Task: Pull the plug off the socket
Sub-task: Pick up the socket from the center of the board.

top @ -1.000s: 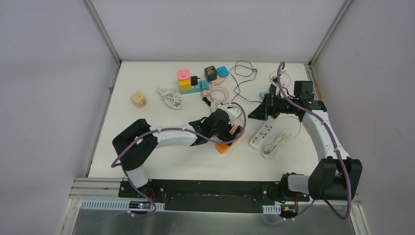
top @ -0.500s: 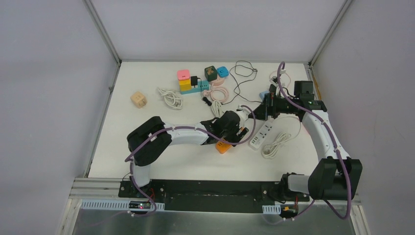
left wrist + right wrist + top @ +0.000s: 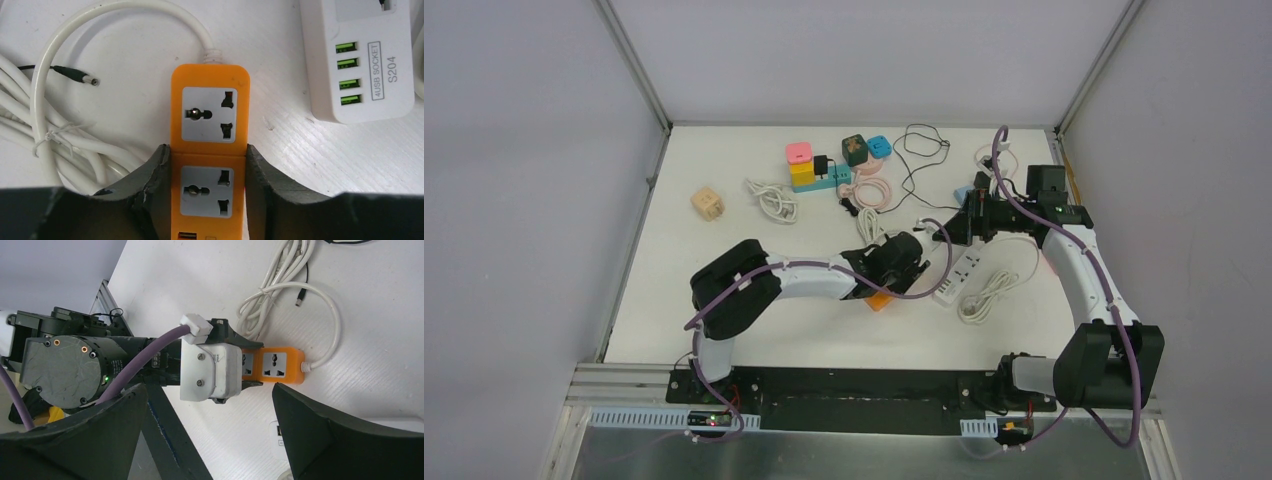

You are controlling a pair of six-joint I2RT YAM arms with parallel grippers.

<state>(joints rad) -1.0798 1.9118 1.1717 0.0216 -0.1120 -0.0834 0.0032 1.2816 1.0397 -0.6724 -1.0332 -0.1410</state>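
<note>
Power strip [image 3: 209,145], orange, near counter [image 3: 684,250] centre, is gripped on both long sides by left jaws. Right jaws are spread wide, nothing held.

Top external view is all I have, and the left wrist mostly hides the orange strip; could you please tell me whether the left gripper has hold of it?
Observer: Yes. In the left wrist view, the fingers of the left gripper press on both long sides of the orange power strip.
Operator: Thank you. Is a plug seated in it?
Observer: The two sockets that view shows are both empty.
Operator: And the other arm?
Observer: The right gripper is wide open in its wrist view, holding nothing, looking down on the strip.
</note>
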